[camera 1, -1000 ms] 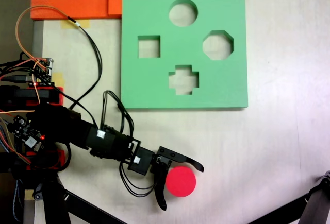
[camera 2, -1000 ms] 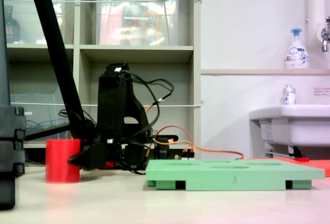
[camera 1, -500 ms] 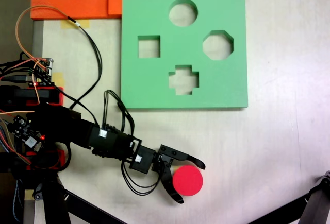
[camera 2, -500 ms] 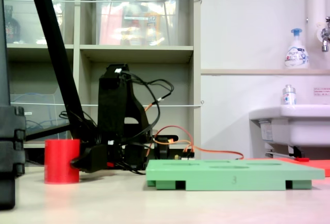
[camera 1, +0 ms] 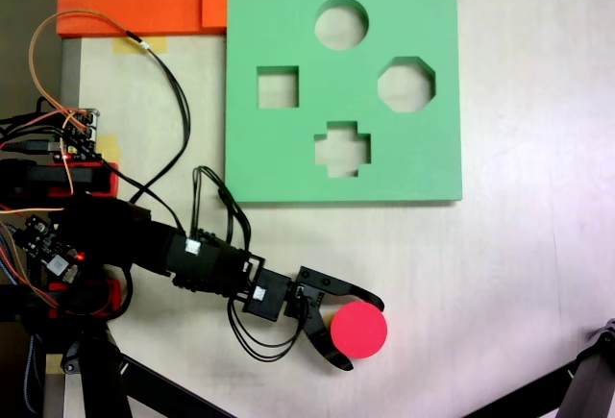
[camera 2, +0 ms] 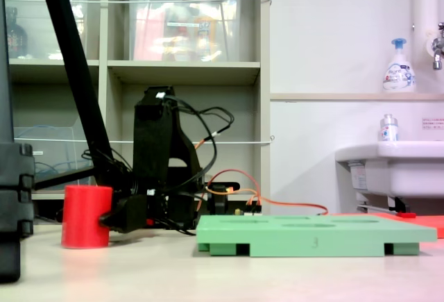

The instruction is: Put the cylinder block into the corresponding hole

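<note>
A short bright red cylinder block [camera 1: 359,330] is seen standing upright on the pale tabletop [camera 1: 519,264], well apart from the square green foam board [camera 1: 288,159], nearer the lower edge of the top-down fixed view. The black gripper [camera 1: 364,331] is closed around the block's left side, one jaw above and one below. A risk is judged: the curved jaws could nudge the block away or tip it instead of closing on it, since it sits near the fingertips. In the board, the circular hole [camera 1: 341,23], octagonal cutout [camera 1: 406,84], square cutout [camera 1: 277,86] and cross-shaped cutout [camera 1: 342,148] are all seen empty.
</note>
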Robot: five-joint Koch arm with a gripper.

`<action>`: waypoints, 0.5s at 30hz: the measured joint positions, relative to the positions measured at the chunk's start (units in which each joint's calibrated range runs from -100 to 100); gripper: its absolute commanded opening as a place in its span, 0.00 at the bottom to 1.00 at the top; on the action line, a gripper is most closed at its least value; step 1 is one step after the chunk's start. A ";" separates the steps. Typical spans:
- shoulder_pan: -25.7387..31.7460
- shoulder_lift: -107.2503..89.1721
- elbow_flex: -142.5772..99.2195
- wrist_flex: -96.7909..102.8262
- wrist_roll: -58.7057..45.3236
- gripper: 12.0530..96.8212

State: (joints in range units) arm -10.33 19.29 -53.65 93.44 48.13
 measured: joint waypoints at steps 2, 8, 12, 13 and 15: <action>0.00 0.00 0.00 0.00 -0.15 0.28; 0.05 -6.02 -5.49 -0.10 -0.15 0.22; 0.44 -16.28 -9.11 -0.10 -0.15 0.22; 0.59 -19.29 -10.58 -0.10 -0.15 0.22; 1.37 -26.68 -13.23 -0.10 -0.15 0.22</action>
State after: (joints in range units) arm -8.96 -7.39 -66.88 93.34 47.99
